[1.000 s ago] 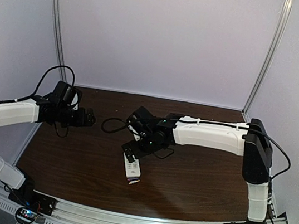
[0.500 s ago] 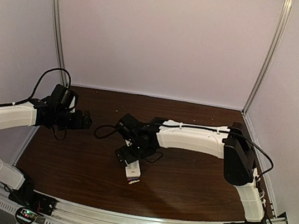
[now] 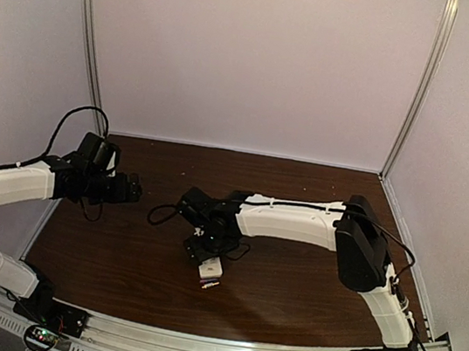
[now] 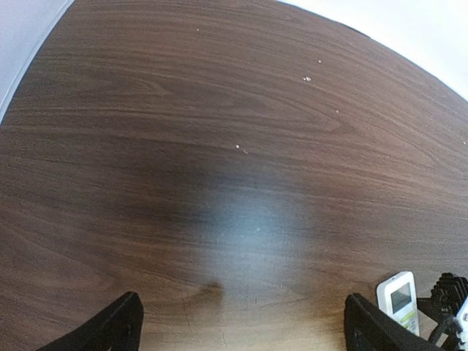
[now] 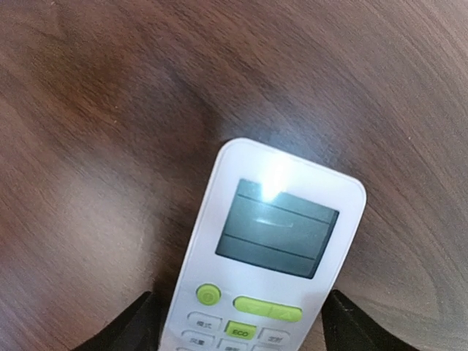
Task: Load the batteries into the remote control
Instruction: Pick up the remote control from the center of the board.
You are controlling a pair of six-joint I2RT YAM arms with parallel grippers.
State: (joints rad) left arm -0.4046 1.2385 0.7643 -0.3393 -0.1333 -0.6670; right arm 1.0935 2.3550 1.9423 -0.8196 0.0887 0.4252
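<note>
- Remote control (image 3: pixel 210 269) lies on the bench (image 3: pixel 307 283) near the front middle. The right claw (image 3: pixel 203 243) sits low over its far part, and the left claw (image 3: pixel 133 189) hangs well apart to the left. A reddish speck touching the handset's near end may be the batteries (image 3: pixel 209 285), but it is too small to tell. If so, any shove on the handset could roll them away.
- Left wrist view: the left claw (image 4: pixel 240 300) is spread wide over bare bench and holds nothing. The remote control (image 4: pixel 398 296) shows only at the lower right edge. From there this arm cannot steady the handset if it skids.
- Right wrist view: the right claw (image 5: pixel 245 322) stands wide, its fingers (image 5: pixel 139 322) flanking the remote control (image 5: pixel 267 241) at the button rows below the display (image 5: pixel 278 228). I cannot tell whether the pads already press. The handset lies face up, so the battery bay is probably underneath and it must be turned. Smooth plastic pinched off-centre may pivot or slip out during that turn.
</note>
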